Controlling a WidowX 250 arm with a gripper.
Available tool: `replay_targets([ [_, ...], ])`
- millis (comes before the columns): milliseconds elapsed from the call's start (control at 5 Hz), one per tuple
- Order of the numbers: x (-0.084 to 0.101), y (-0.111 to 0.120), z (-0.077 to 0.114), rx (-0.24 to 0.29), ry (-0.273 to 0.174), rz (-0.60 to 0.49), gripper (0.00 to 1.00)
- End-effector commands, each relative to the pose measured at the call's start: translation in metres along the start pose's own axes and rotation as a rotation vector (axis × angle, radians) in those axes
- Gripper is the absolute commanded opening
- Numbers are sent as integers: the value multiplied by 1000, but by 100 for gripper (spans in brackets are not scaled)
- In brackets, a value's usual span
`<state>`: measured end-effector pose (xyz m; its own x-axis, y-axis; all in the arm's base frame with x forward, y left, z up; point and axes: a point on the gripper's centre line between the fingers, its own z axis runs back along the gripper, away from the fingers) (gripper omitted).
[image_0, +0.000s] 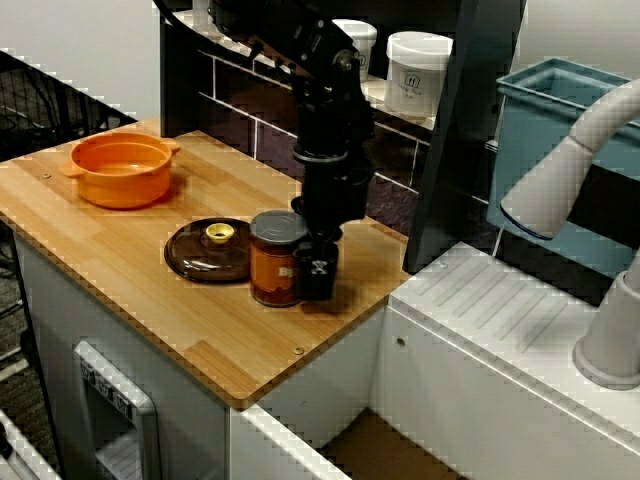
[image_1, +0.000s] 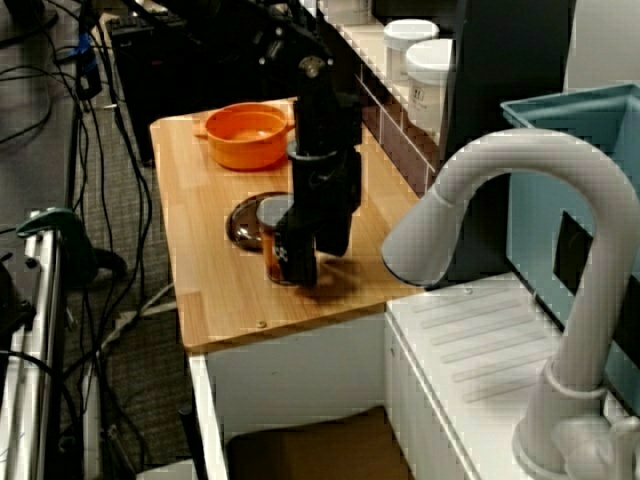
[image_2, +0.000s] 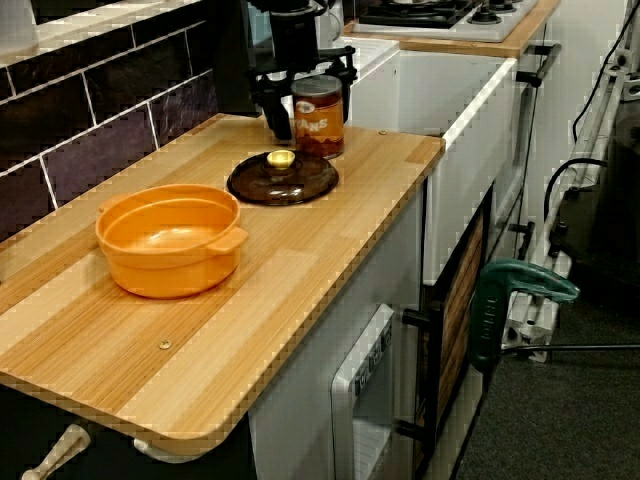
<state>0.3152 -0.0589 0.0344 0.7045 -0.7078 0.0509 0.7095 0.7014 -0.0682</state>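
**Desk:** What do we see at the sink end of the worktop (image_0: 100, 262)?

**Field:** We see the black claw (image_0: 316, 275) lowered to the wood, upright, hard against a can (image_0: 277, 258) with an orange-brown label. The can stands upright near the edge that meets the white sink unit (image_0: 480, 300), about midway between the wall edge and the front edge. Its grey top is on, so we cannot see what it holds.

**Desk:** Is the claw gripping it?

**Field:** We cannot tell. In the view from the front, one finger (image_0: 318, 268) stands at the can's sink-side flank and the other is hidden. Neither the view from the sink end nor the view from the far end shows us how wide the jaws stand.

**Desk:** And the other vessels?

**Field:** A brown glass lid (image_0: 205, 255) with a yellow knob lies flat just beside the can, on the side away from the sink. Farther along, toward the far end and closer to the wall edge, we see an orange pot (image_0: 120, 170) with two handles, uncovered, its inside bare. On the shelf above the wall edge stand two white tubs (image_0: 418, 70), lids on, contents hidden from us.
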Motion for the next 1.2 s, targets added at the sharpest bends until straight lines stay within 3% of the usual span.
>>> replay_targets([
  [0,-28,32,34,27,-1,-40,100],
  [600,-50,49,51,41,-7,-3,100],
  [1000,-52,47,49,23,-5,14,100],
])
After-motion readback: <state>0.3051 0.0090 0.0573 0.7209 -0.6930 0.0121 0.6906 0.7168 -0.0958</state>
